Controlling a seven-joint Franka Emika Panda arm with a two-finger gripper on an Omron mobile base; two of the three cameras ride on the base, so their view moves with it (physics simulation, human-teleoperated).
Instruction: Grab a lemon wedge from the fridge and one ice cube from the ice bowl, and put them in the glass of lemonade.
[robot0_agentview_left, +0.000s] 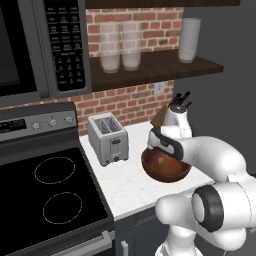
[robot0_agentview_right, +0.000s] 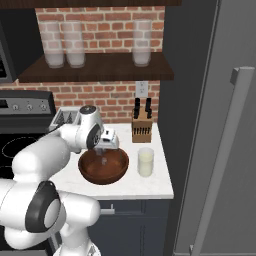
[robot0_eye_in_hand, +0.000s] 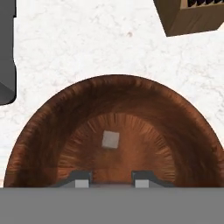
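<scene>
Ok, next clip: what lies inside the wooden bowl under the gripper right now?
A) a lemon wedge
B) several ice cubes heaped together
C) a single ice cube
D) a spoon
C: the hand view shows one small pale ice cube lying alone on the floor of the ice bowl, ahead of the gripper fingertips.

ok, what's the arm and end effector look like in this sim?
Glossy white rounded arm links with dark grey bands at the joints. The white end effector ends in two small dark grey fingertips with lighter grey pads. No cables visible.
</scene>
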